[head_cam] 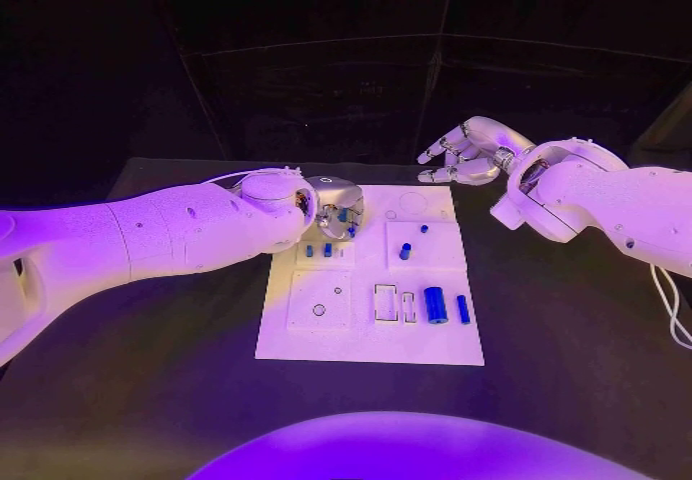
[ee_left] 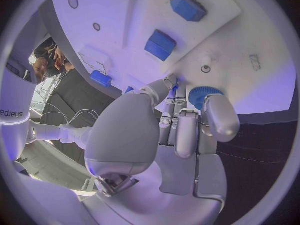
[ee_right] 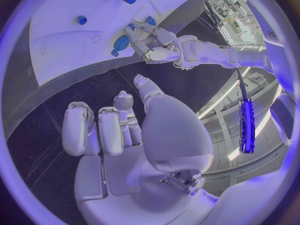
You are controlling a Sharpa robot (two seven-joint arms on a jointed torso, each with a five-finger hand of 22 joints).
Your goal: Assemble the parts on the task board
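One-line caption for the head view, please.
Left hand reaches down onto the white task board among blue parts; right hand hovers beyond its far edge.

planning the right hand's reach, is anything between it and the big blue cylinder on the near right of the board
Yes, the raised white plate with two small blue pegs. The right hand hovers past the task board's far edge; the blue cylinder lies in the open, and the left hand works on the board's other side.

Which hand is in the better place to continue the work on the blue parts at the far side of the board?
Probably the left. The left hand is over the task board, its fingers down at a round blue part. The right hand hangs beyond the board's far edge, holding nothing.
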